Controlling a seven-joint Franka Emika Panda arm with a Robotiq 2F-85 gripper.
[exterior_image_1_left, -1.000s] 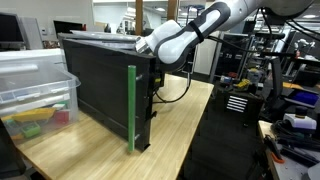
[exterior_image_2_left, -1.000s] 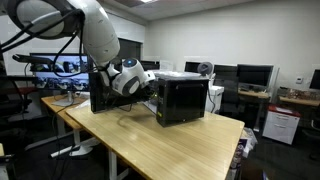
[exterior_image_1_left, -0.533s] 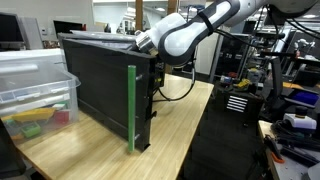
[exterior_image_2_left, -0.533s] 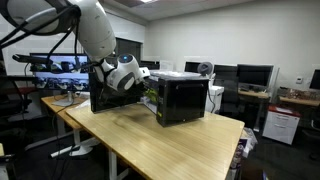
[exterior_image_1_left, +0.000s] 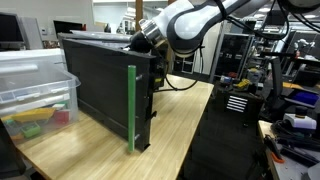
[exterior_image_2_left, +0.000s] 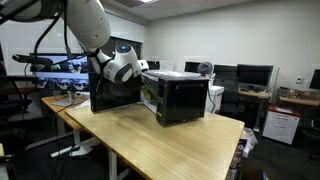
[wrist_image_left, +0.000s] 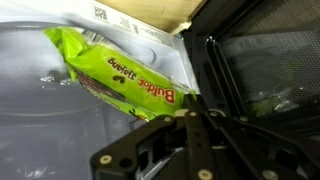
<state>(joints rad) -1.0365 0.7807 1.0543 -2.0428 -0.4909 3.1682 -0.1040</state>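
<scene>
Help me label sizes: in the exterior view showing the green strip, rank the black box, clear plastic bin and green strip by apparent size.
1. black box
2. clear plastic bin, cropped by the frame, so unsure
3. green strip

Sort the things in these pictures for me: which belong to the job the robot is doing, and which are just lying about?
Part of the job:
- claw, shut
- green snack bag, reaching the claw's tips
- black box, next to the claw

Just lying about:
- clear plastic bin with coloured bits inside
- monitors
- white drawer unit
</scene>
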